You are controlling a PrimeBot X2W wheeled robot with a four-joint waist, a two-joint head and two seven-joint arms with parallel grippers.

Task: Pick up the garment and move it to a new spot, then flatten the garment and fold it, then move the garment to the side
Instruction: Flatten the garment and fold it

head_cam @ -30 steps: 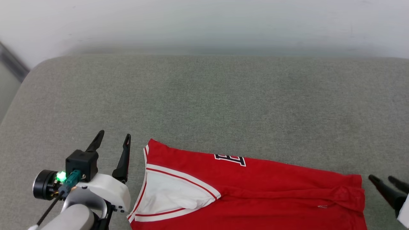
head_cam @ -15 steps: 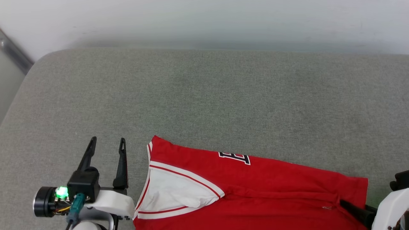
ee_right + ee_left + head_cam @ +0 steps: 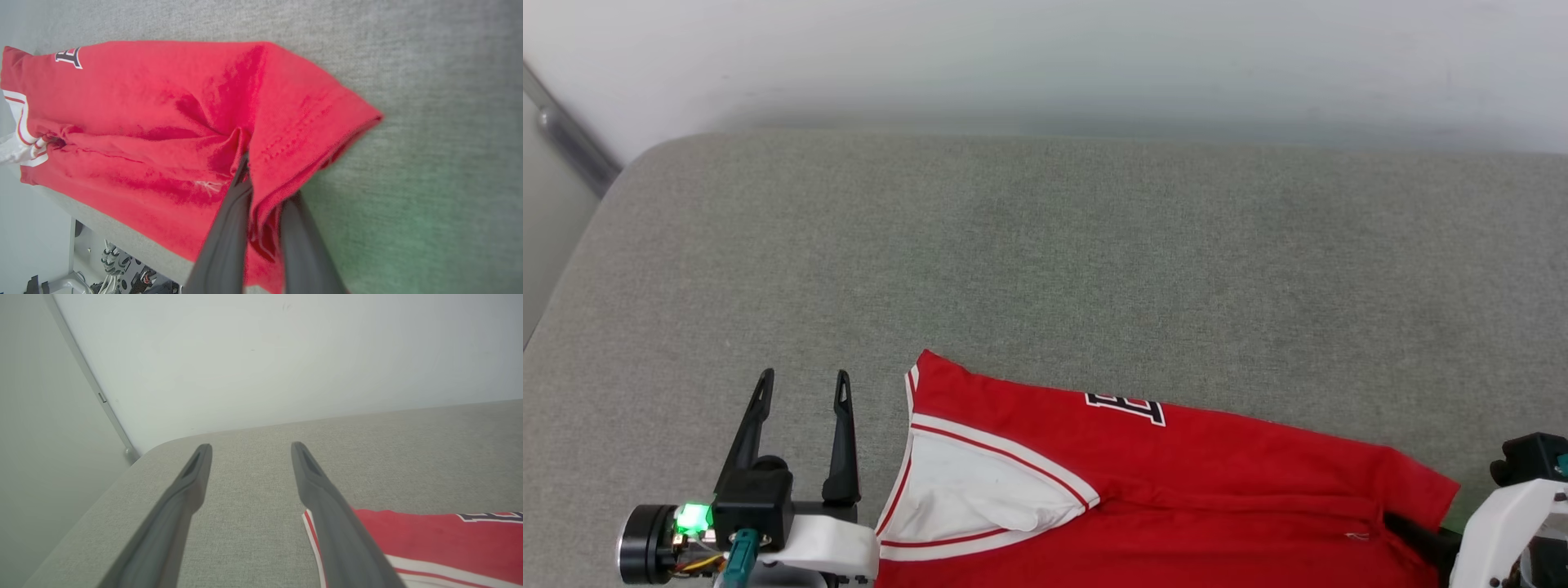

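The right tool [image 3: 267, 183] has moved in and now pinches the shirt [image 3: 1217, 474] at its hem; the left tool [image 3: 805, 380] waits spread. Likely mid-fold: next, carry the hem leftward, flat.

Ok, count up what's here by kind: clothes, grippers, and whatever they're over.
Shirt: 1
Grippers: 2, the left gripper and the right gripper
Grey cushion: 1
Total: 4
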